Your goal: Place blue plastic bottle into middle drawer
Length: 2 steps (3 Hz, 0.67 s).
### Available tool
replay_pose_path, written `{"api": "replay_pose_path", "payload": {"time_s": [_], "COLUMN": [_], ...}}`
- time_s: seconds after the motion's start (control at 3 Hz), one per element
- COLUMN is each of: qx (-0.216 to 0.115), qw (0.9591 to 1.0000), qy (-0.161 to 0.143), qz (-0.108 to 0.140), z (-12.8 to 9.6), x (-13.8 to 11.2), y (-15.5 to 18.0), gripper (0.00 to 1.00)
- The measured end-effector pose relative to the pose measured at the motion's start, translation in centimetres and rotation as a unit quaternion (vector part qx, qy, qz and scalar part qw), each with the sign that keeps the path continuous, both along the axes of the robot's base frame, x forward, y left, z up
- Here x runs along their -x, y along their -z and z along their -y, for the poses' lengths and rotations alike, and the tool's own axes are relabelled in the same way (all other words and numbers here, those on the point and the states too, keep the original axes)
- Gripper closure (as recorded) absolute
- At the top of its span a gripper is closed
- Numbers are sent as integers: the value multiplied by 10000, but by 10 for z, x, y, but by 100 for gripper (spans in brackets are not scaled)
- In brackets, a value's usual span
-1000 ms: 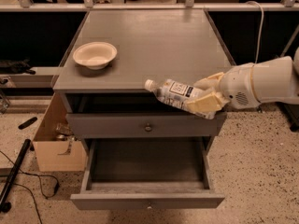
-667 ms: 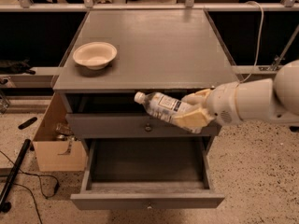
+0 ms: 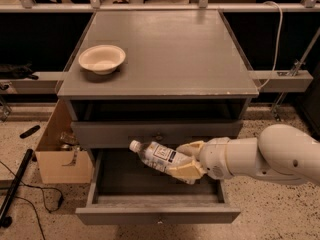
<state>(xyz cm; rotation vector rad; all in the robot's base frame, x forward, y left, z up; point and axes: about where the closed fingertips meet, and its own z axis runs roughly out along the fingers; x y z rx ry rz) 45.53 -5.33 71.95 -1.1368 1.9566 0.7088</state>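
The blue plastic bottle (image 3: pixel 159 155) is clear with a white cap and a pale label. It lies almost level, cap pointing left. My gripper (image 3: pixel 184 160) is shut on its base end, one cream finger above and one below. It holds the bottle above the dark inside of the middle drawer (image 3: pixel 125 215), which is pulled out at the cabinet's bottom. The bottle hangs just in front of and below the slimmer drawer front (image 3: pixel 110 133), which is closed. My white arm (image 3: pixel 270 156) reaches in from the right.
A cream bowl (image 3: pixel 102 58) sits on the grey cabinet top (image 3: pixel 175 49) at its left. An open cardboard box (image 3: pixel 62 156) stands on the floor left of the cabinet, with a black pole (image 3: pixel 12 189) and cables beside it.
My gripper has carried the bottle down and to the left, from level with the cabinet top's front edge to over the open drawer.
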Motion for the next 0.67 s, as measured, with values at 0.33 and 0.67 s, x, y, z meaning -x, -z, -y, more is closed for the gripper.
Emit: {"api": "replay_pose_path", "payload": {"time_s": [0.33, 0.67], "qx": [0, 58], "qw": [10000, 9999], "qy": [0, 9], "qz": [0, -91], "z": [0, -2], "x": [0, 0], "y": [0, 9], "gripper": [100, 100]}}
